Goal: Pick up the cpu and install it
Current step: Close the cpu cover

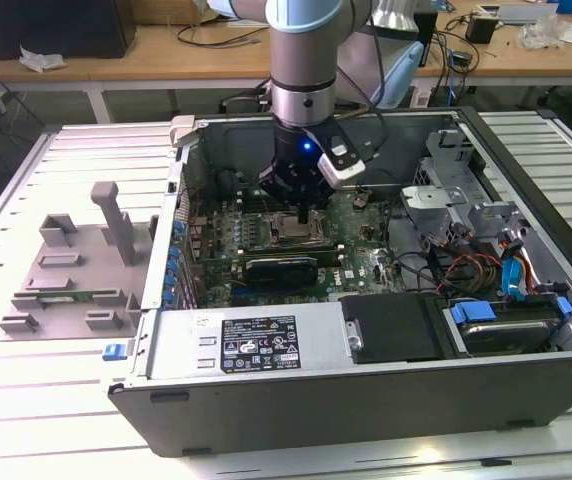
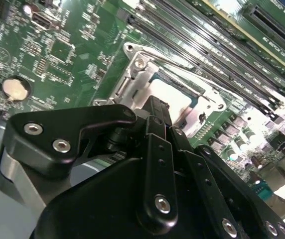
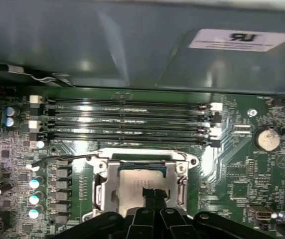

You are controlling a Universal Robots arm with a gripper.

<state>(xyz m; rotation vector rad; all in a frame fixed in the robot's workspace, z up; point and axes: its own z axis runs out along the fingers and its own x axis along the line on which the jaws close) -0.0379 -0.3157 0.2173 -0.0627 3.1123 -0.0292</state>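
Note:
The cpu lies flat in the open metal socket frame on the green motherboard, its dull silvery top facing up; its silvery top also shows in the second wrist view. My gripper hangs straight above it inside the computer case, its two black fingers pressed together and shut, with nothing seen between them. The tips sit over the cpu's near edge; whether they touch it I cannot tell. In the exterior view the gripper points down at the socket.
Memory slots run beside the socket, under the case wall. A black expansion card lies just in front of the socket. Cables and drive bays fill the exterior view's right. A grey fixture tray sits outside the case.

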